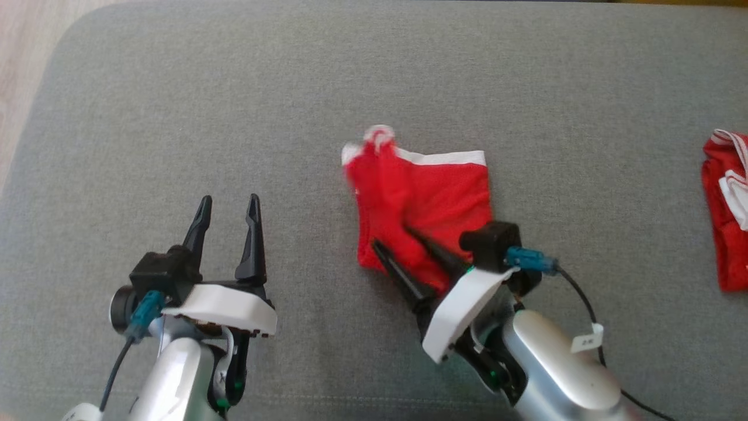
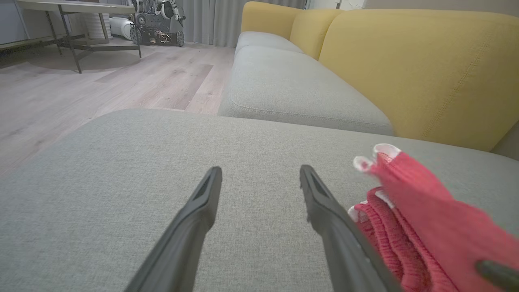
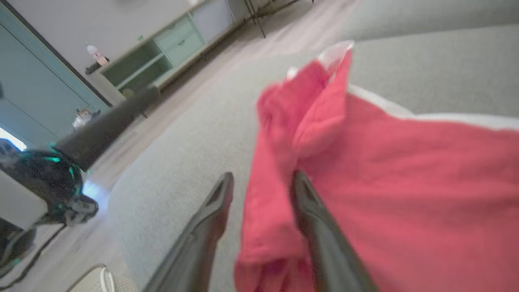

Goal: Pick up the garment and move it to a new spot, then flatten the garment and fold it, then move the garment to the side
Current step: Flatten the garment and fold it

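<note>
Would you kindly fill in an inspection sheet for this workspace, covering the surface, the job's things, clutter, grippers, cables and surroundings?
Surface: grey cushion, woven fabric, no stains seen.
Job's things: red garment with white trim, lying partly folded; its far left corner is raised and blurred.
Clutter: second red-and-white garment at the cushion's right.
Grippers: left gripper open over bare cushion, holding nothing; right gripper open, fingers parted with a fold of the red garment between them.
Cables: black cable off the right wrist; dark cable off the left wrist.
Surroundings: yellow sofa back, wooden floor, table, sideboard.
</note>
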Tool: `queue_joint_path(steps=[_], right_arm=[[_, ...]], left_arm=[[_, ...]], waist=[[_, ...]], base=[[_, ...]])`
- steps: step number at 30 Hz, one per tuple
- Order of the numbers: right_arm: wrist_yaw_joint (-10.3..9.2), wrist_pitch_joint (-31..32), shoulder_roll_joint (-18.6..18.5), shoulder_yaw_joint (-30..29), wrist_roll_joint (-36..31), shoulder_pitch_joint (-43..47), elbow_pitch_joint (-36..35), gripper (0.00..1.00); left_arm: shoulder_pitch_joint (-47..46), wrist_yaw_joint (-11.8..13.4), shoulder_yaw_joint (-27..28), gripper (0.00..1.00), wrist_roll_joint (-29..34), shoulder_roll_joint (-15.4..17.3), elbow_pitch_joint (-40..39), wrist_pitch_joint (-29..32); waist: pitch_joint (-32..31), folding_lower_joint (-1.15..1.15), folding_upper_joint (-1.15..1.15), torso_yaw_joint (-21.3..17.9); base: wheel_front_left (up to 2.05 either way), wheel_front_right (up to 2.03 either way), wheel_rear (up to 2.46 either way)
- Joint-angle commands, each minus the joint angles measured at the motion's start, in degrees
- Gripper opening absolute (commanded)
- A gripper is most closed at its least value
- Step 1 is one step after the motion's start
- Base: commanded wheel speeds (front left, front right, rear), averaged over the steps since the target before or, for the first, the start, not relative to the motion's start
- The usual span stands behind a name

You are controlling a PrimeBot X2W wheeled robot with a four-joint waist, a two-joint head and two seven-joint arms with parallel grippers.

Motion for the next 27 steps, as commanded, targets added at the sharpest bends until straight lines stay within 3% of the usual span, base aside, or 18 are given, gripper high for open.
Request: queue_joint_path(steps=[1,7,20,27], right_arm=[[-0.05,-2.2,1.0,1.1,0.4,-2.1,-2.8,1.00],[-0.05,-8.5,1.0,-0.1,0.0,-2.0,-8.7,1.00],[-0.05,-9.2,-1.6,-25.3,-12.3,8.4,-16.6,1.00],[-0.05,-7.6,-1.7,-32.3,-16.4,14.6,-21.0,1.00]], left_arm=[[-0.9,0.2,2.4,1.00,-0.3,0.5,-1.6,-0.4],[-0.5,0.6,2.9,1.00,-0.4,0.8,-1.7,-0.4],[0.9,1.8,2.8,1.00,0.9,2.6,-3.8,-0.3],[3.0,2.2,2.6,1.00,0.9,3.5,-5.1,0.4]], waist=[[-0.1,0.00,0.00,-0.3],[-1.3,0.00,0.00,-1.7],[-3.0,0.00,0.00,-4.6],[-4.0,0.00,0.00,-5.9]], base=[[0.00,0.00,0.00],[0.00,0.00,0.00],[0.00,0.00,0.00],[0.00,0.00,0.00]])
